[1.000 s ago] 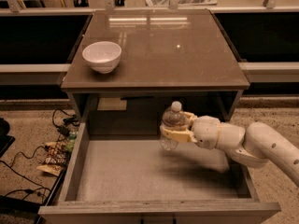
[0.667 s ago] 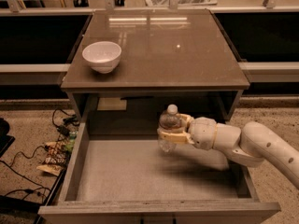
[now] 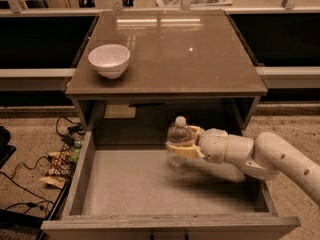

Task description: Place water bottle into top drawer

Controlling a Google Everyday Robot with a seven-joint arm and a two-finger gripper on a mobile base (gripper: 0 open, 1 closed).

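Note:
The water bottle [image 3: 178, 140] is a small clear bottle with a white cap, held upright inside the open top drawer [image 3: 80, 179], just above its pale grey bottom near the back middle. My gripper [image 3: 181, 146] reaches in from the right on a white arm and is starting to open around the bottle's body, its tan fingers [image 3: 176, 147] wrapped around it.
A white bowl [image 3: 109, 60] sits on the cabinet top [image 3: 190, 59] at the left. Cables and small clutter [image 3: 60, 161] lie on the floor left of the drawer. The arm reaches in over the drawer's right side wall.
The gripper with the bottle has shifted slightly left and a little lower inside the drawer.

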